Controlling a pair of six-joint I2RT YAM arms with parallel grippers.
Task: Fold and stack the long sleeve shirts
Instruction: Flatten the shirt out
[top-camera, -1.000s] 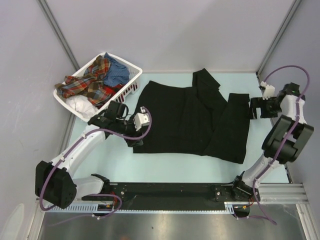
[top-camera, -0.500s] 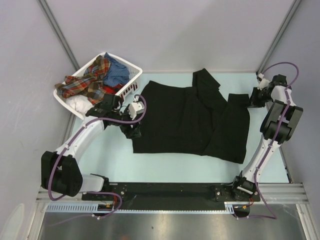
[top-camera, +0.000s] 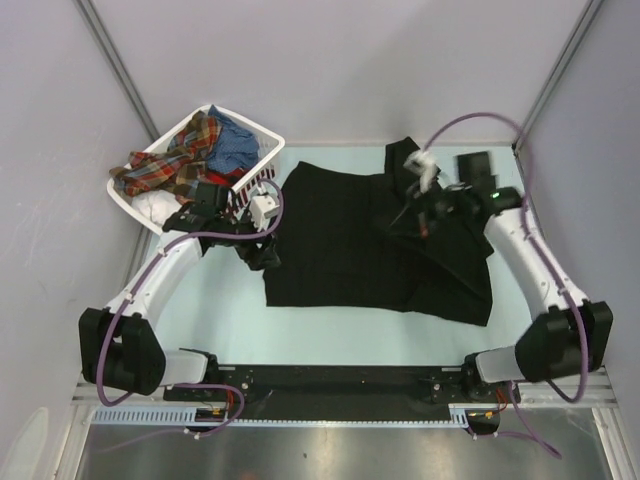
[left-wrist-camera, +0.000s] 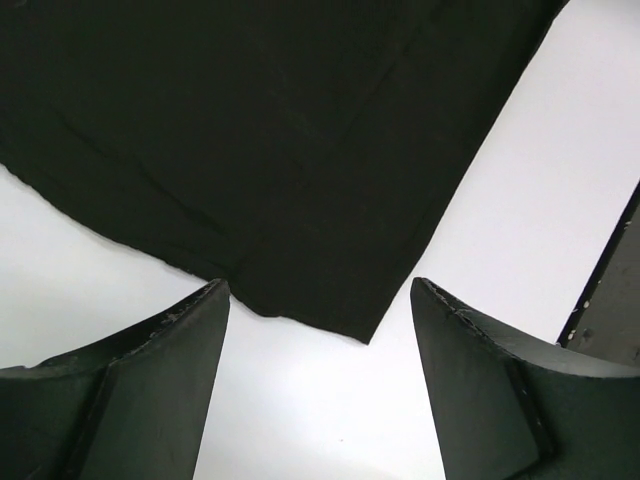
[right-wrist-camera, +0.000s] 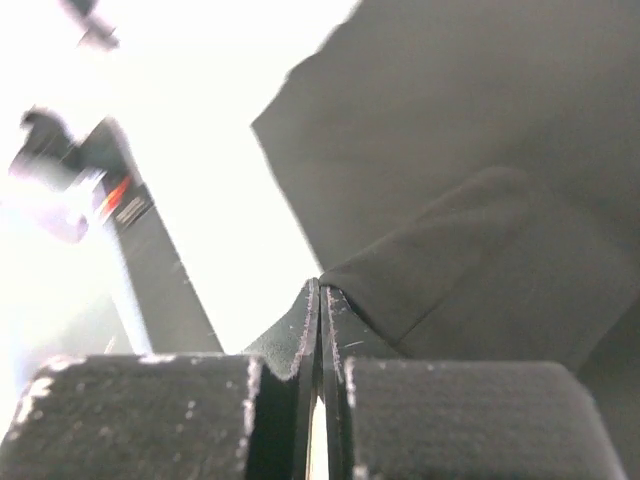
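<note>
A large black long sleeve shirt lies spread on the pale table. My right gripper hovers over its right half, shut on the end of the black sleeve, which hangs from the pinched tips above the shirt's body. My left gripper is open at the shirt's left edge. In the left wrist view its fingers straddle a lower corner of the black cloth without touching it. More shirts lie in the basket: red-orange plaid, blue, white.
The white slatted basket stands at the far left, close behind my left wrist. A black rail with the arm bases runs along the near edge. Grey walls close in the back and both sides.
My right gripper shut on the sleeve at the far right and carried it left over the shirt's body. My left gripper shifted slightly farther along the left edge, still open.
</note>
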